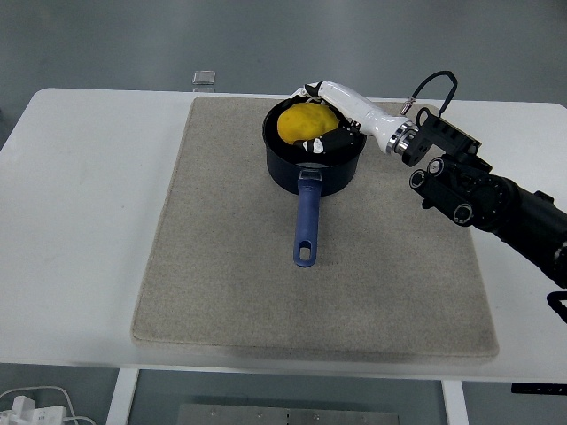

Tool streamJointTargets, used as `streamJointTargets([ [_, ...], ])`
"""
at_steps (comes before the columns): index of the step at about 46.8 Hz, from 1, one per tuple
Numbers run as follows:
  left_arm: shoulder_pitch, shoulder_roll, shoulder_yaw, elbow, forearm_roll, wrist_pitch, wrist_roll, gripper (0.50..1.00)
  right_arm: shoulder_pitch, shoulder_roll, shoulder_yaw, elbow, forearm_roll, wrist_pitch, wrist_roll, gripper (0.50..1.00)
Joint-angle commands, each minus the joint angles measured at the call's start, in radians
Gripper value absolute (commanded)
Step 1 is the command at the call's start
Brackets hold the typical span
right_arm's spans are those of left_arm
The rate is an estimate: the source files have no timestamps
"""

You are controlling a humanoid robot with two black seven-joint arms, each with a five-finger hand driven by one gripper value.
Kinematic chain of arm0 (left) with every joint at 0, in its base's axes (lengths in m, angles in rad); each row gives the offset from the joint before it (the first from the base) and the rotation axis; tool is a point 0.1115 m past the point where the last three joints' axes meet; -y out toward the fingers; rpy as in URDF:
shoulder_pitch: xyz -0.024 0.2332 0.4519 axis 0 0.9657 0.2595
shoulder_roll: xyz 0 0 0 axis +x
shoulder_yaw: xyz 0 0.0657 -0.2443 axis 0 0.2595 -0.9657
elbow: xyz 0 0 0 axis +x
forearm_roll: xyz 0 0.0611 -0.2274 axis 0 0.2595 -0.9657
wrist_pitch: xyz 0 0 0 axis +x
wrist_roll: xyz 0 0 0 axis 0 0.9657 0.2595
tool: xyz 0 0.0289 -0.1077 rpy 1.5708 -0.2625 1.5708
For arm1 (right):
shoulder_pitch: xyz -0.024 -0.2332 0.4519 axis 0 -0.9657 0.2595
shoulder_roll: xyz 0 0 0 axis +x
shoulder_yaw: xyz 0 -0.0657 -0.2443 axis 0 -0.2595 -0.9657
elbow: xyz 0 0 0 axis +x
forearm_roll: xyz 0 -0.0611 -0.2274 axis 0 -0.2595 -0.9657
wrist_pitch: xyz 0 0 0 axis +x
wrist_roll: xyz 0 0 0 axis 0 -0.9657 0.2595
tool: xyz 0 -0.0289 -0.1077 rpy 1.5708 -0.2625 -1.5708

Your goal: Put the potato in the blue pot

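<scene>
The potato [305, 124], yellow, lumpy and rounded, is grasped by the right hand [321, 133] inside the mouth of the blue pot [314, 164], upper centre of frame. Fingers are seen curled around it from the right and from behind. Whether it touches the pot bottom cannot be told. The pot is dark, glossy metal; its long handle points toward the frame bottom. The beige mat [266, 266] looks coarse, on the white counter [89, 221]. No left hand is seen.

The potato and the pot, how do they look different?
The potato is yellow and lumpy; the blue pot is dark blue and smooth. The potato is smaller and sits inside the pot's rim, gripped by the right hand. The pot has a long handle; the potato has none. Both are roundish.
</scene>
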Motion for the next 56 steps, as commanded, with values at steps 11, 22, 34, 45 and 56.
streamJointTargets([
  [11,0.000,0.000,0.001,0.001,-0.001,0.000,0.000,0.999,-0.002,0.000,0.000,0.002,0.011,0.001,-0.002,0.500],
  [22,0.001,0.000,-0.001,0.004,-0.001,0.000,0.000,0.999,-0.003,0.000,0.004,0.002,0.012,0.001,-0.002,0.756],
  [34,0.001,0.000,-0.001,0.004,0.001,0.000,0.000,0.999,-0.006,0.000,0.012,0.002,0.012,0.001,-0.005,0.862],
  [45,0.001,0.000,-0.001,0.005,-0.001,0.000,0.000,0.999,-0.005,0.000,0.012,0.003,0.012,0.001,-0.005,0.895],
  [56,0.001,0.000,0.001,0.004,-0.001,0.000,0.000,0.999,-0.005,0.000,0.013,0.003,0.012,0.001,-0.008,0.913],
])
